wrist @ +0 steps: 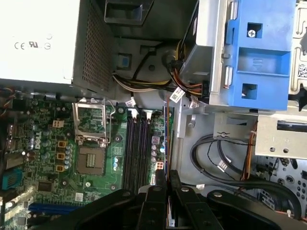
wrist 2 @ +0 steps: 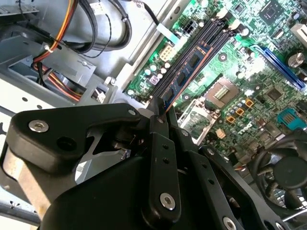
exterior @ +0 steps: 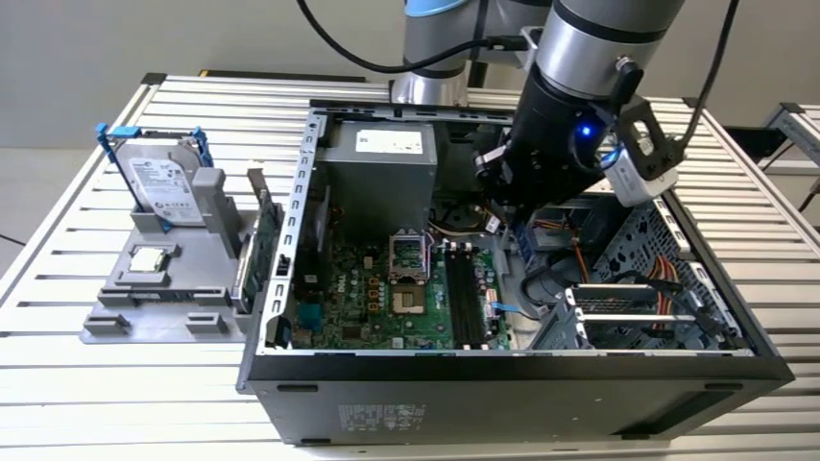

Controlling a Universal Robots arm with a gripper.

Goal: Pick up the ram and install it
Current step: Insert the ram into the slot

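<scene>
The ram (wrist 2: 188, 72) is a long dark stick with black chips, seen nearly edge-on, and my gripper (wrist 2: 158, 109) is shut on one end of it. In the first wrist view the ram (wrist: 168, 134) shows as a thin line running out from my gripper (wrist: 167, 176), alongside the black memory slots (wrist: 136, 148) and a little off to their side. In the exterior view my gripper (exterior: 516, 229) is down inside the open computer case, to the right of the memory slots (exterior: 464, 298). Whether the stick touches a slot cannot be told.
The case wall (exterior: 295, 192) surrounds the motherboard, with the power supply (exterior: 378, 163), the processor socket (exterior: 405, 293) and a drive cage with cables (exterior: 640, 303). At the exterior view's left a grey fixture (exterior: 122, 322) holds a hard drive (exterior: 164, 182), a small silver chip (exterior: 150, 257) and a green card (exterior: 267, 245).
</scene>
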